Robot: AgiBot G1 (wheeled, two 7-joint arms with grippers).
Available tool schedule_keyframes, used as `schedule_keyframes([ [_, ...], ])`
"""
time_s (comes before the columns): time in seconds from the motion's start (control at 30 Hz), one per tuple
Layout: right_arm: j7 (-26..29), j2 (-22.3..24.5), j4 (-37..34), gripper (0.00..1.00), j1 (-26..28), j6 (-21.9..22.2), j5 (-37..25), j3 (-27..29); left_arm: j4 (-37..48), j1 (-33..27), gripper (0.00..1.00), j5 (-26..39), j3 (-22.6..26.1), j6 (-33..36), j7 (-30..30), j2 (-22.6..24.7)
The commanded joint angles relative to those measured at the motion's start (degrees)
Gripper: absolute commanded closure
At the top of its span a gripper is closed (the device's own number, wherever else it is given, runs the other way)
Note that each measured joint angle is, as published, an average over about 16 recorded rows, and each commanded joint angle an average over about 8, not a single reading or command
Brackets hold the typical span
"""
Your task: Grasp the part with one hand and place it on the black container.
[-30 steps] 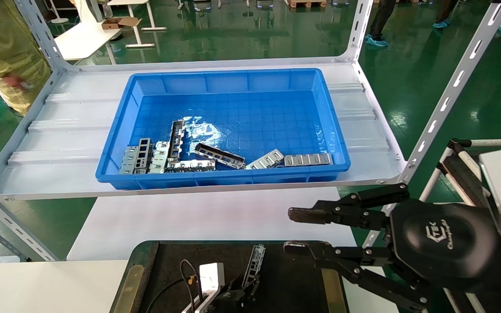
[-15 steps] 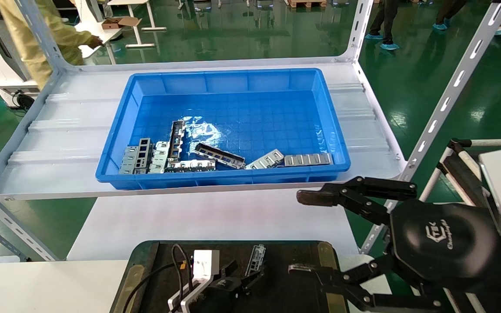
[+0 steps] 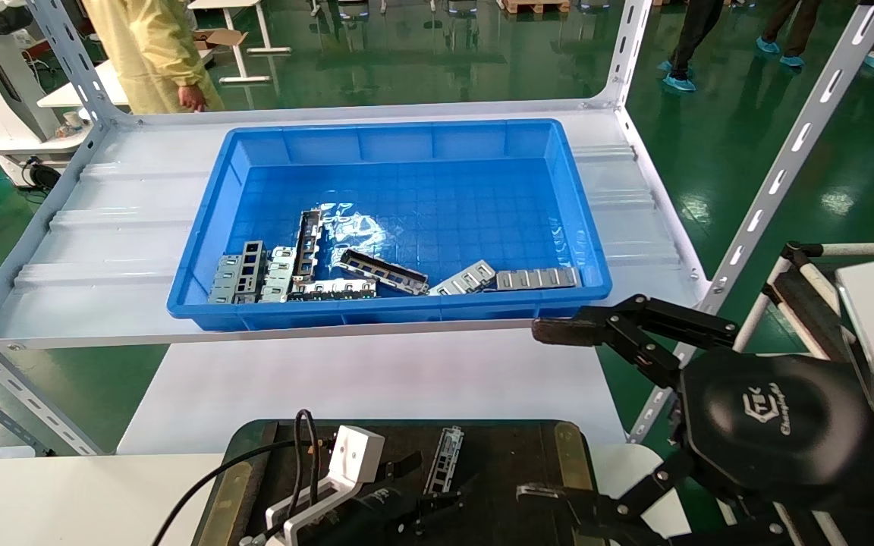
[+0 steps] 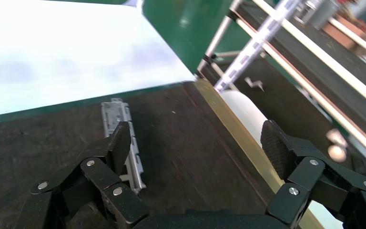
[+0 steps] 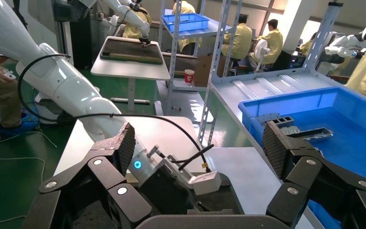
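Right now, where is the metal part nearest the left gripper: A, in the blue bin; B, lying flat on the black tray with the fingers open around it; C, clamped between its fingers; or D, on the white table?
B: the part lies flat on the black container, while the left gripper hangs over it with fingers spread wide, one finger just beside the part and not gripping it.

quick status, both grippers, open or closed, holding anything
Left gripper: open, empty, above the black container; the part lies on it, beside one finger.
Right gripper: open wide, empty, just right of the container.
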Motion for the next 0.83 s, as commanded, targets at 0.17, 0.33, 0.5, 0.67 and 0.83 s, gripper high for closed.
schedule_keyframes([
  [0.17,0.0,0.0,0.0,0.0,0.0,0.0,0.0,0.0,-0.1,1.0,0.0,-0.6,-4.4,9.3,3.9,-2.7],
  [0.33,0.0,0.0,0.0,0.0,0.0,0.0,0.0,0.0,0.1,2.6,0.0,-2.9,-9.0,16.6,8.7,-4.8],
  [0.5,0.0,0.0,0.0,0.0,0.0,0.0,0.0,0.0,0.3,4.0,0.0,-5.2,-12.6,22.9,13.5,-7.0],
  [0.67,0.0,0.0,0.0,0.0,0.0,0.0,0.0,0.0,0.3,5.0,0.0,-7.4,-15.2,28.0,16.8,-9.1],
  [0.83,0.0,0.0,0.0,0.0,0.0,0.0,0.0,0.0,0.3,5.3,0.0,-8.7,-16.4,30.8,18.2,-10.4],
])
